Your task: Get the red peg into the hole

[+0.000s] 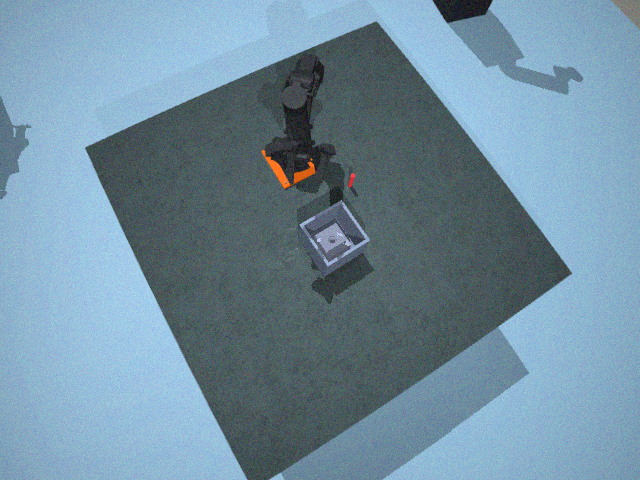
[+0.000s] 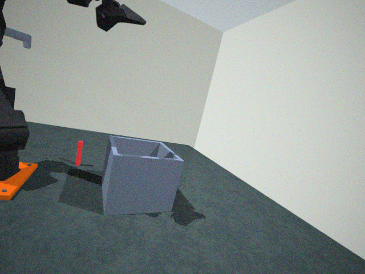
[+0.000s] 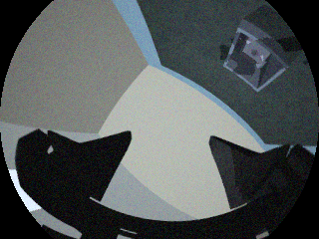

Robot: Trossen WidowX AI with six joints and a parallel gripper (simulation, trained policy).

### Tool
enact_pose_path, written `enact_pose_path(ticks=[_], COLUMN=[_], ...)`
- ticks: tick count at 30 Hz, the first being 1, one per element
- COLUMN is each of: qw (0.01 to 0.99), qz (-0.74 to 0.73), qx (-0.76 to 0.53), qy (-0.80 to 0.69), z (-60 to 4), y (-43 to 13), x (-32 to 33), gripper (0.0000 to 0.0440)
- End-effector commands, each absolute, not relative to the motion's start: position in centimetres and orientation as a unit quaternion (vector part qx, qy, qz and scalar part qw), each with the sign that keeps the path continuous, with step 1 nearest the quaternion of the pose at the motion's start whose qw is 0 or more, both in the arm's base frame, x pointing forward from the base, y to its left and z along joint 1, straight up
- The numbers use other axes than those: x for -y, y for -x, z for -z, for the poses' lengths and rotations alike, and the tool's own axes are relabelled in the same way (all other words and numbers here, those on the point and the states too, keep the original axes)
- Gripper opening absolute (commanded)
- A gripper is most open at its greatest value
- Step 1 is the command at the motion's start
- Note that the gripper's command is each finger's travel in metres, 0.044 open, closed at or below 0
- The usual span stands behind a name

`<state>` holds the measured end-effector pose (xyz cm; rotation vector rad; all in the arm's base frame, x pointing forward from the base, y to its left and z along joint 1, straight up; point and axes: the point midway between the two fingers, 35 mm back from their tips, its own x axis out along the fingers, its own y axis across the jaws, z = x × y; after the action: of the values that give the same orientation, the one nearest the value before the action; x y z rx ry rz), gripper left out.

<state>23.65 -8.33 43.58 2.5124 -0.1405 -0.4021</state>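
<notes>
In the exterior view, from left to right: at eight o'clock, past an orange base plate (image 1: 275, 167) (image 2: 23, 177), to an upright red peg (image 1: 351, 180) (image 2: 79, 153), outside and near the open box (image 1: 347, 258) (image 2: 141, 182) (image 3: 272, 79). High at eleven o'clock, up to the gripper (image 1: 299, 157) (image 2: 116, 13) (image 3: 170, 135), spread wide, grasping nothing and clear of peg and box. From the top, with the peg at one o'clock of the box. Visible from top and wrist, but hidden by the box wall in the exterior: the bottom plate (image 1: 324, 240) (image 3: 248, 48) and its hole (image 1: 332, 239) (image 3: 254, 52).
</notes>
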Motion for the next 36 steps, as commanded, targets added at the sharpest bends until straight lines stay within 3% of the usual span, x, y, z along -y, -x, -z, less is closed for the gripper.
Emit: enact_pose_path(ticks=[1, 19, 36], qw=[0.282, 0.279, 0.314], qz=[0.168, 0.22, 0.269], qx=[0.011, -0.161, -0.335], qy=[-0.945, -0.921, -0.847], z=[-41.8, -35.8, -29.6], y=[-24.7, -26.9, -25.5], x=[7.1, 0.3, -6.9], gripper=[0.044, 0.044, 0.0438])
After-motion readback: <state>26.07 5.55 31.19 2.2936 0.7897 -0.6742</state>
